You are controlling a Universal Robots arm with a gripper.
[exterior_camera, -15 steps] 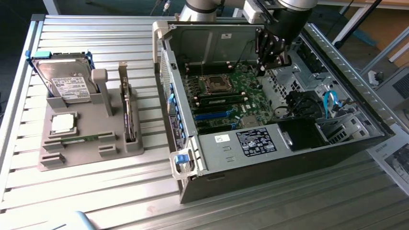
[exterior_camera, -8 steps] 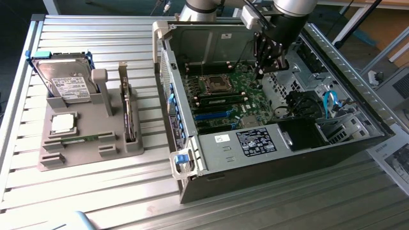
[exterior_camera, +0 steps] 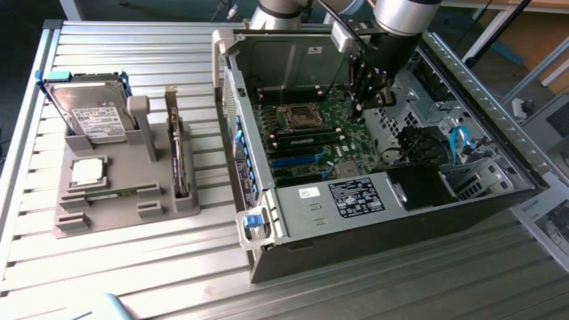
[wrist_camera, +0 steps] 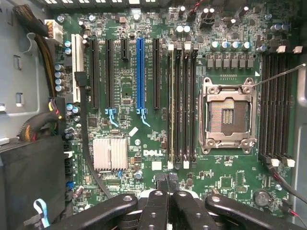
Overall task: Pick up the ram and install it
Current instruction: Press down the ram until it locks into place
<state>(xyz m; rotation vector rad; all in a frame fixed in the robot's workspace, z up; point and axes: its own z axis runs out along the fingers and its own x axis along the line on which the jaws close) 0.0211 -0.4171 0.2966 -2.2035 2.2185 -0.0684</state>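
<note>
Closed, empty gripper point(wrist_camera: 166, 184) hovers over the green motherboard point(wrist_camera: 144, 120) inside the open computer case point(exterior_camera: 374, 220) on a slatted metal table point(exterior_camera: 133, 267).

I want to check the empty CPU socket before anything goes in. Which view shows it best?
The wrist view: it looks straight down on the CPU socket, so its open frame and contact field show clearly. The exterior view shows the socket from an angle, farther off, beside the arm reaching into the case.
</note>
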